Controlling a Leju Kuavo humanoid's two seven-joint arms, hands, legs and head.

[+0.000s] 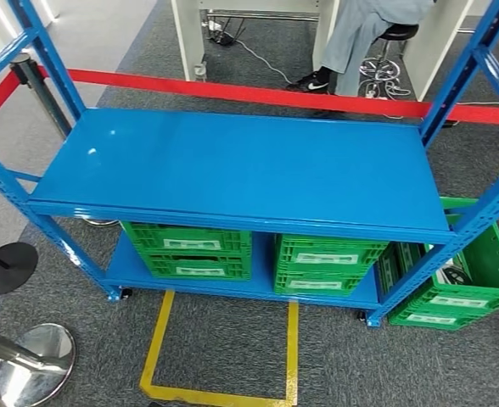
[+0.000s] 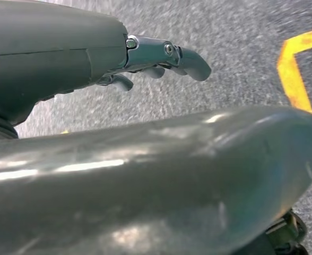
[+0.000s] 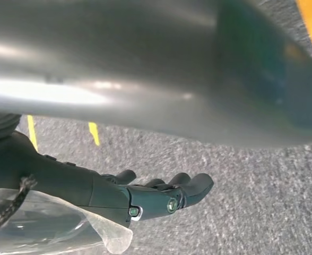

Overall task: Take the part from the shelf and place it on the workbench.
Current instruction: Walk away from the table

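1. The blue shelf [image 1: 247,170] is the landmark: its top deck is bare, and green crates [image 1: 193,250] sit on its lower deck, with more green crates [image 1: 464,288] on the floor just beside its right post.
2. Grey carpet runs under the shelf, with yellow tape [image 1: 221,394] marking a box in front of it. Behind it stretches a red barrier [image 1: 266,95], and beyond that a seated person [image 1: 356,42] at a white surface [image 1: 189,34].
3. Left hand [image 2: 162,58] hangs over the carpet, fingers loosely apart, holding nothing.
4. Right hand [image 3: 166,194] hangs likewise, fingers apart and empty.
5. The part cannot be made out; judging by the task it lies in a crate. Weight, stiffness and grip point cannot be judged.
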